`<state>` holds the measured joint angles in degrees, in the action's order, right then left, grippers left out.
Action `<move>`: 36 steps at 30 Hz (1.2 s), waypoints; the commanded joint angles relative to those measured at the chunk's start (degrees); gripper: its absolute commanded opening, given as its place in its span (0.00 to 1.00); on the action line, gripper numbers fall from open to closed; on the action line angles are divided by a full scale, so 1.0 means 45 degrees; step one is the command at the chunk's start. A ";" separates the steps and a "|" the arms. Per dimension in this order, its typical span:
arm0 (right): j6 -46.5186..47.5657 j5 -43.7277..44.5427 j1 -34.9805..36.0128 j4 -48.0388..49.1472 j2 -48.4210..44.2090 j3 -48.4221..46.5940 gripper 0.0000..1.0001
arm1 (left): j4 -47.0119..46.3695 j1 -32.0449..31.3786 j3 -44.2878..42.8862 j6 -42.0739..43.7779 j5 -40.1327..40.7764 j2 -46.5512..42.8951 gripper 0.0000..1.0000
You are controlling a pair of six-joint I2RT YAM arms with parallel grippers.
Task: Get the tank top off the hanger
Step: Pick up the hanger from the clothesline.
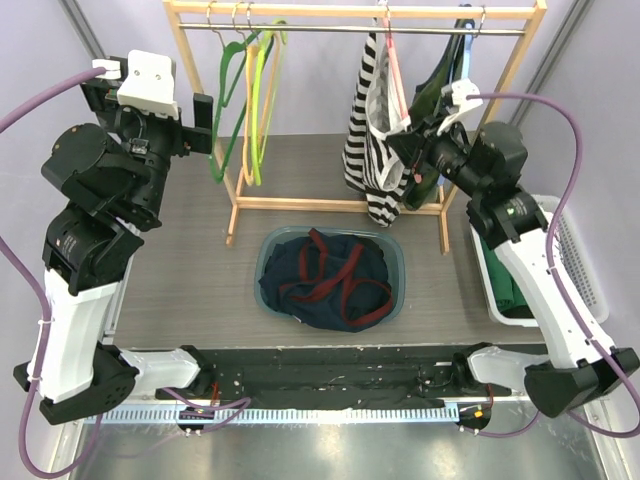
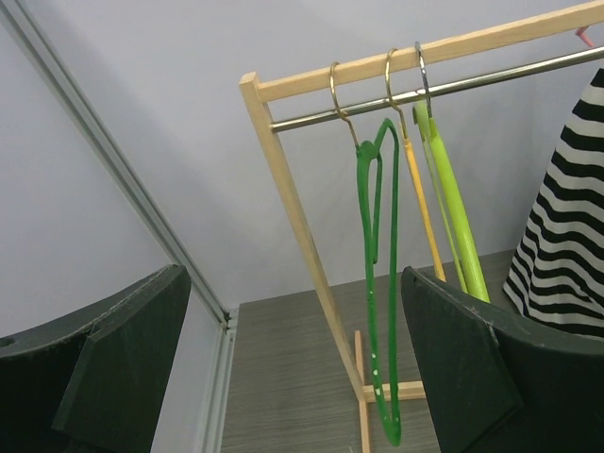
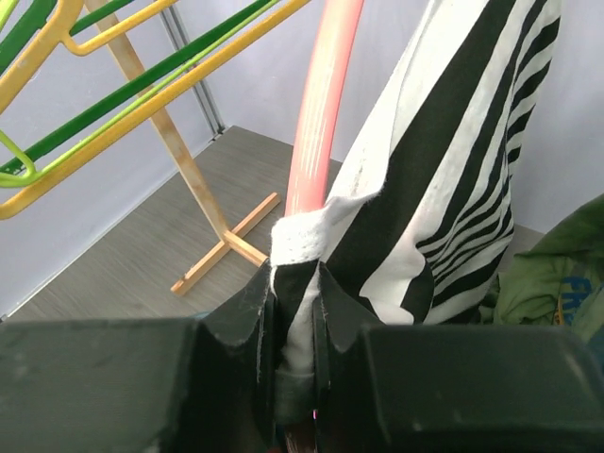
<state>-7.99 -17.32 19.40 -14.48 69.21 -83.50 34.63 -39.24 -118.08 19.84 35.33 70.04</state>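
**Two arms at the near edge, the right one pinching the striped tank top**

From above, the two arm bases sit nearest, bolted along the near edge of the table (image 1: 190, 260). Just beyond them, a blue-grey basin (image 1: 266, 262) holds dark navy clothing with red trim. A white basket (image 1: 578, 262) stands at the right edge. At the far side, a wooden rack (image 1: 350, 10) carries a dark green hanger (image 1: 230, 100), a yellow hanger (image 1: 250, 105) and a lime hanger (image 1: 270, 85) on its left half. The black-and-white striped tank top (image 1: 362, 150) hangs on a pink hanger (image 1: 392, 55) on the right half. The right end effector (image 1: 408, 152) is at the tank top's right side. The left end effector (image 1: 198, 128) is raised at the far left, apart from the hangers.

In the left wrist view, its two dark fingers (image 2: 123, 363) stand wide apart and released, with nothing between them. The three bare hangers hang beyond, and the striped fabric shows at the right edge.

In the right wrist view, the fingers (image 3: 241, 316) are clenched on the white hem of the tank top, beside the pink hanger's arm. A green garment (image 3: 552, 274) lies to the right.
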 commanded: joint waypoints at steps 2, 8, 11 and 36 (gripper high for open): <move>0.0232 0.0040 0.0123 0.3565 -0.1396 0.1994 0.01 | -0.0235 0.0049 -0.0361 -0.0130 -0.0137 -0.0018 1.00; 0.0175 0.0139 0.0142 0.2932 -0.0246 0.0397 0.01 | -0.0216 0.0069 -0.0342 -0.0091 -0.0098 -0.0018 1.00; 0.0077 0.0235 0.0279 0.1351 0.0770 -0.1146 0.01 | -0.0254 0.0049 -0.0322 -0.0053 -0.0078 -0.0057 1.00; 0.2049 0.3361 0.3248 0.4526 0.0361 0.0119 0.01 | -0.0450 0.0068 0.0205 0.0338 0.0137 -0.0428 1.00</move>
<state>-1.30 -1.10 33.28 -5.76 72.34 -83.37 34.54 -39.24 -117.43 20.32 35.38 69.25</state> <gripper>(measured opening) 0.195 0.996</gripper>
